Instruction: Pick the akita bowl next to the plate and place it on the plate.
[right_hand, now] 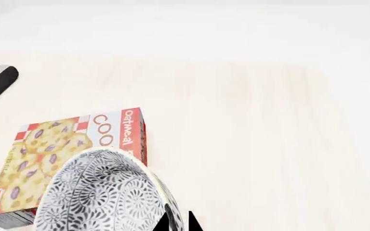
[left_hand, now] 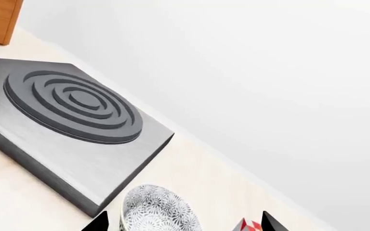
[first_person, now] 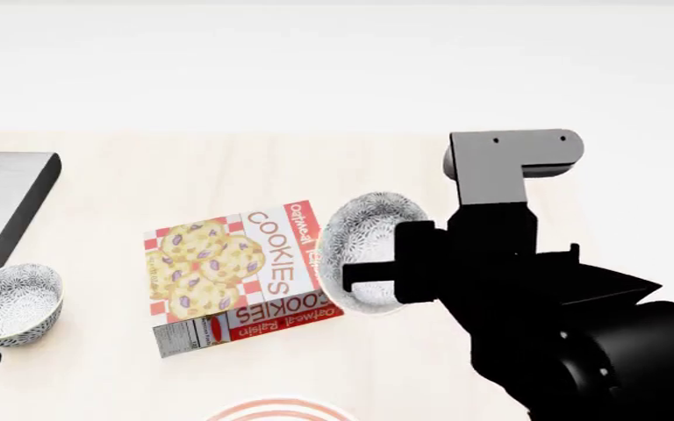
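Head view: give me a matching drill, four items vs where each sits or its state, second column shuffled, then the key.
1. akita bowl
2. cookie box
3. second speckled bowl
4. plate

A. lying flat mid-table
B. only a rim sliver at the near edge
C. tilted at the right gripper
D. upright on the table at far left

Pairs: 1-C, 2-A, 3-D, 4-B

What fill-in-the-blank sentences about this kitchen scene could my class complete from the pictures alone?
1. The akita bowl in the right gripper is tilted beside the ____ box.
2. A second speckled bowl sits near the grey ____.
3. Only the rim of the ____ shows at the head view's bottom edge.

Missing words: cookie; stove; plate
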